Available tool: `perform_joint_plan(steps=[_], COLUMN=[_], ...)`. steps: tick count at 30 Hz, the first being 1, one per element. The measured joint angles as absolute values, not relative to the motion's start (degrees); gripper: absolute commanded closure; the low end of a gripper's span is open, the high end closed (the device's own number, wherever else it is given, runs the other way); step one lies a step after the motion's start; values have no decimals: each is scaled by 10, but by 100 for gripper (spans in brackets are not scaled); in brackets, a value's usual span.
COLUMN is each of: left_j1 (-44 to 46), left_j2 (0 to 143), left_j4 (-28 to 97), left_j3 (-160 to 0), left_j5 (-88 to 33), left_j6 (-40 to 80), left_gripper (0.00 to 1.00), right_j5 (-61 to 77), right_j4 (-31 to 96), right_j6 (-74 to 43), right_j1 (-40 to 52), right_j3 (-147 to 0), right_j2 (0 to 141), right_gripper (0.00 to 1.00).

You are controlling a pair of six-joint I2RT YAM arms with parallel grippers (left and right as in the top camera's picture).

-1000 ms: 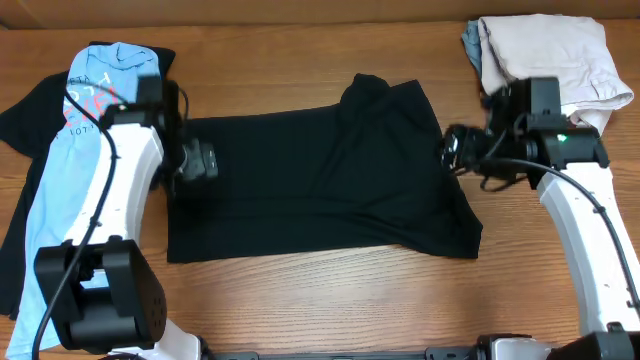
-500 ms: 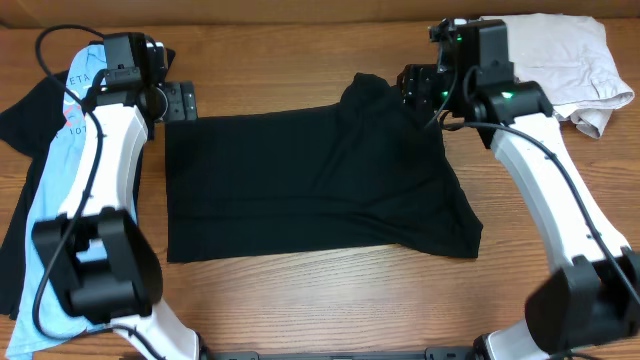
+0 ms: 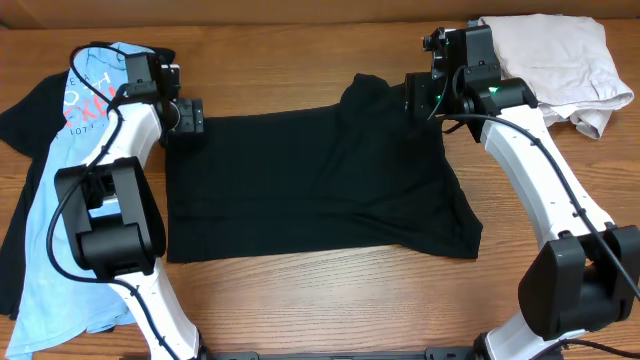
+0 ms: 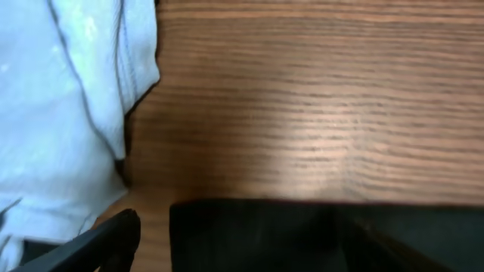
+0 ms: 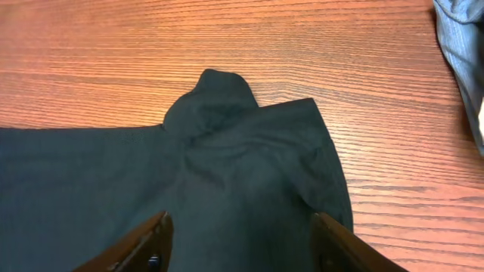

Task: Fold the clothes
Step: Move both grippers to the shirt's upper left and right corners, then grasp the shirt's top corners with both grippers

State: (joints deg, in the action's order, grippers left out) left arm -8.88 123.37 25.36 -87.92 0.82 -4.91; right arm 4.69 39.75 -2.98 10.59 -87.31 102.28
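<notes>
A black garment (image 3: 310, 180) lies spread flat in the middle of the wooden table, with a bunched flap at its far edge (image 5: 215, 98). My left gripper (image 3: 188, 117) is open and hovers at the garment's far left corner. In the left wrist view one finger shows at the bottom left, beside the garment's edge (image 4: 302, 234). My right gripper (image 3: 418, 95) is open at the far right corner. Its two fingers (image 5: 242, 230) are spread wide above the black cloth, holding nothing.
A light blue printed T-shirt (image 3: 60, 190) lies over a dark garment (image 3: 15, 120) at the left side, and it also shows in the left wrist view (image 4: 60, 113). A pile of beige and grey clothes (image 3: 550, 50) sits at the back right; its edge shows in the right wrist view (image 5: 461, 45).
Both arms moved from the garment's side edges up to its far corners. The black garment has not changed shape.
</notes>
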Motion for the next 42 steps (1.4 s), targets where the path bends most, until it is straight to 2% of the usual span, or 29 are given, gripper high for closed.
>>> perform_joint_plan(steps=[5, 8, 12, 13, 15, 17, 22, 25, 29, 31, 35, 37, 42], left_j1=[-89, -89, -89, -89, -89, -89, -89, -89, -89, -89, -89, -89, -89], left_j2=[1253, 1262, 1265, 1265, 1267, 1268, 1268, 1268, 1268, 1268, 1268, 1268, 1268], left_j4=[230, 213, 212, 212, 214, 219, 241, 252, 270, 280, 297, 302, 307], left_j3=[-879, -879, -880, -881, -882, -884, -890, -893, -897, -900, -904, -905, -906], left_j5=[8, 6, 4, 4, 2, -1, -3, -3, -2, -2, -2, -2, -2], left_j6=[-49, -49, -49, -49, -49, -51, -51, -50, -49, -46, -44, -44, -44], left_gripper=[17, 20, 27, 30, 45, 55, 74, 96, 96, 96, 96, 96, 96], right_j5=[44, 40, 22, 15, 6, -2, -12, -18, -25, -28, -30, -30, -18], right_j4=[397, 395, 375, 366, 351, 341, 309, 290, 265, 251, 228, 213, 169], right_j6=[-30, -29, -29, -28, -23, -21, -15, -15, -15, -15, -12, -11, -18], right_j1=[106, 106, 106, 106, 106, 106, 105, 105, 103, 98, 88, 84, 77], right_j3=[-873, -873, -873, -873, -873, -873, -873, -873, -873, -873, -873, -873, -873], right_j2=[1023, 1023, 1023, 1024, 1028, 1033, 1047, 1055, 1078, 1101, 1143, 1167, 1220], right_gripper=[45, 51, 55, 55, 57, 60, 68, 69, 68, 64, 45, 39, 34])
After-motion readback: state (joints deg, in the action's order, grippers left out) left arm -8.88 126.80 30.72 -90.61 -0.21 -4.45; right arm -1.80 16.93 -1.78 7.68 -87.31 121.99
